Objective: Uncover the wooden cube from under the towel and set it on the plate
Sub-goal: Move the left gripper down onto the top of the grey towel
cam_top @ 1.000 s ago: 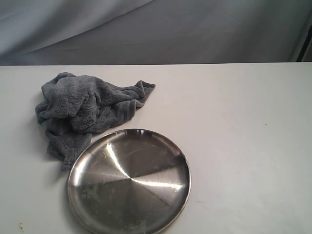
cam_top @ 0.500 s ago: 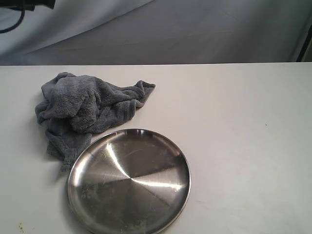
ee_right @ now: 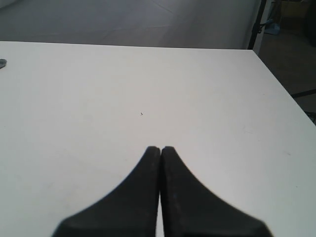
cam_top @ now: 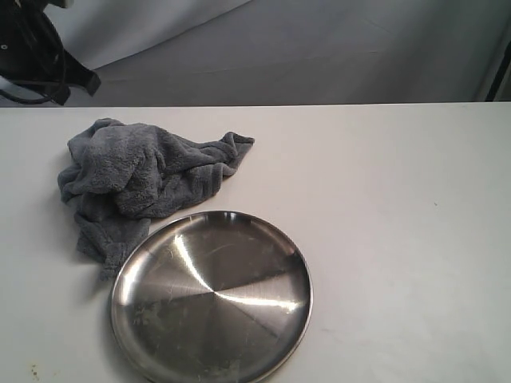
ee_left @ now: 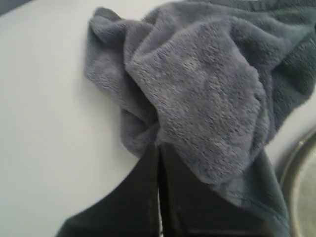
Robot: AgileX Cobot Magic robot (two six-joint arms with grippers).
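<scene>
A crumpled grey-blue towel (cam_top: 140,179) lies at the left of the white table, its near edge touching the rim of the round steel plate (cam_top: 211,297). The wooden cube is hidden. In the exterior view part of the left arm (cam_top: 36,52) shows at the top left corner, above and behind the towel. In the left wrist view the towel (ee_left: 197,89) fills most of the picture, and my left gripper (ee_left: 159,146) is shut, its tips well above the towel with nothing between them. My right gripper (ee_right: 160,148) is shut over bare table, holding nothing.
The table's right edge (ee_right: 281,89) runs near the right gripper, with a dark stand (ee_right: 259,22) beyond it. A grey backdrop (cam_top: 319,48) hangs behind the table. The plate's rim (ee_left: 291,173) shows beside the towel in the left wrist view.
The left arm has come down into the top left corner of the exterior view, more of it showing now than half a second ago. Towel and plate have not moved.
</scene>
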